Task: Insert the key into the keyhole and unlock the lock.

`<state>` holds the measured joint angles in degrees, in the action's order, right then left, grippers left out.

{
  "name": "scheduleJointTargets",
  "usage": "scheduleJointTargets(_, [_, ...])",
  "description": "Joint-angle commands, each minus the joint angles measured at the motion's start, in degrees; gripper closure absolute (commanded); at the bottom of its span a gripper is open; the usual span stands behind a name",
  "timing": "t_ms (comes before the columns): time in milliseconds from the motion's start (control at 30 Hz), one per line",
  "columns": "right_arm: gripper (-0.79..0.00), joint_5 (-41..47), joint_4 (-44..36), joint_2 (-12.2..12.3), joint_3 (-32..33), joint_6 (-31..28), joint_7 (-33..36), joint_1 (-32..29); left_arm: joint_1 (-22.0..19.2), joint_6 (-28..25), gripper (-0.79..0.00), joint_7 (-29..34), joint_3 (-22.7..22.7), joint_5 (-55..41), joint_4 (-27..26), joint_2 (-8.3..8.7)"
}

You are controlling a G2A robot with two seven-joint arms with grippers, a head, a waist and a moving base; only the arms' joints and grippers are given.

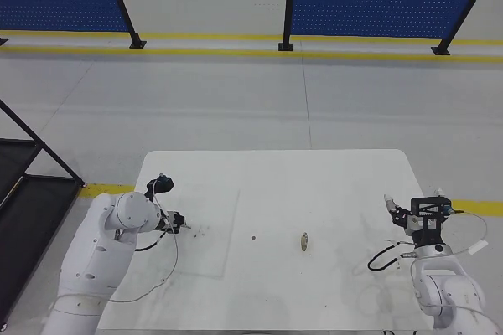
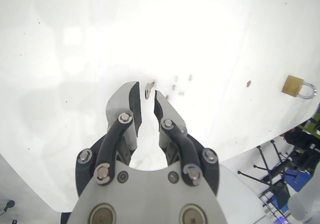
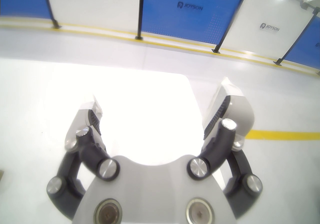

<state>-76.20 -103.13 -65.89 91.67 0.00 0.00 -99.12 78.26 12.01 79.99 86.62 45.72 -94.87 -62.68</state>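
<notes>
The left gripper (image 2: 146, 89) hung low over the white bench (image 1: 318, 184), close to its left edge. Its two ribbed fingers (image 2: 135, 102) were drawn close together but not pressed shut, with a narrow gap left between them. The key (image 2: 148, 90), small and silvery, sat in that gap at the very tips. Glare off the bench made it hard to tell whether either pad was touching it, though a sliver of white seemed to show on each side. A few small dark marks (image 2: 175, 85) dotted the surface just beyond the key.

The lock (image 2: 293, 88), brass-bodied with a steel shackle, lay flat near the middle of the bench, well apart from both grippers. A small brown fleck (image 2: 248, 83) lay between it and the key.

The right gripper (image 3: 160, 102) was at the bench's right edge, its fingers spread wide with nothing between them. Blue and white fence panels (image 3: 190, 7) stood beyond the far edge.
</notes>
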Motion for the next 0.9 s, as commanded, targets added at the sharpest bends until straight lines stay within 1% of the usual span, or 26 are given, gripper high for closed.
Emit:
scheduleJointTargets(0, [-0.785, 0.0, 0.0, 0.0, 0.0, 0.0, 0.0, 0.0, -0.3, -0.02, -0.139, -0.22, -0.34, 0.1, 0.64, 0.05])
scheduleJointTargets(167, [-0.785, 0.0, 0.0, 0.0, 0.0, 0.0, 0.0, 0.0, -0.93, 0.06, -0.126, -0.64, -0.9, -0.08, 1.65, 0.17])
scheduleJointTargets(500, [-0.785, 0.0, 0.0, 0.0, 0.0, 0.0, 0.0, 0.0, -1.86, 0.06, -0.132, -0.94, -2.25, -0.81, 2.67, 0.37])
scheduleJointTargets(567, [-0.785, 0.0, 0.0, 0.0, 0.0, 0.0, 0.0, 0.0, -2.0, 0.1, -0.12, -0.88, -2.49, -0.83, 2.8, 0.43])
scheduleJointTargets(600, [-0.785, 0.0, 0.0, 0.0, 0.0, 0.0, 0.0, 0.0, -2.07, 0.14, -0.095, -0.89, -2.56, -0.85, 2.84, 0.46])
scheduleJointTargets(667, [-0.785, 0.0, 0.0, 0.0, 0.0, 0.0, 0.0, 0.0, -2.15, 0.03, -0.006, -0.94, -2.73, -0.94, 2.84, 0.52])
scheduleJointTargets(867, [-0.785, 0.0, 0.0, 0.0, 0.0, 0.0, 0.0, 0.0, -1.57, -0.2, 0.0, -1.05, -2.93, -0.2, 1.31, 0.81])
